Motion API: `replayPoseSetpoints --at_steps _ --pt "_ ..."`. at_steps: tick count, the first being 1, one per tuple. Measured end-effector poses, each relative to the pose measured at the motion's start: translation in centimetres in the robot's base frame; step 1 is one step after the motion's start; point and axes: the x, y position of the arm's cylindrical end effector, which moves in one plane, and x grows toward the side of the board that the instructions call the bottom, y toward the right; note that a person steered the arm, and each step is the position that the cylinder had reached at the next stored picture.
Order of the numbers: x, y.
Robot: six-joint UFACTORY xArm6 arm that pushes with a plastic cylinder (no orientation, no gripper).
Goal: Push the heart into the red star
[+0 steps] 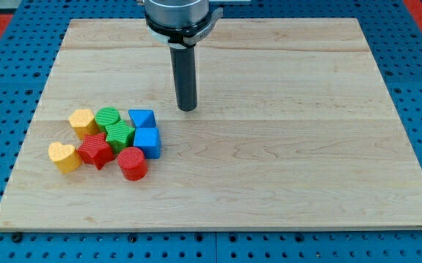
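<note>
Red cylinder point(132, 163) sits nearest; yellow heart point(64, 156) touches red star point(96, 150) already. My tip point(188, 109), bare rod holding nothing, waits at their two o'clock; next, circle to nine o'clock

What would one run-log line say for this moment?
my tip: right of, above cluster, touching nothing | yellow heart: beside red star, its left | push: not begun

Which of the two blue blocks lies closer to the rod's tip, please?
The upper blue block, nearest my tip; the other blue cube sits below it, nearer the view's bottom.
</note>
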Motion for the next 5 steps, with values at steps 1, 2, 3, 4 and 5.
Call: replayPoseSetpoints --at_steps 1,2,3,4,5 --pt "0.0 0.0" --pt "0.0 -0.4" --pt "-0.1 -1.0" --pt "-1.4 -1.1" --pt "-3.6 -9.2"
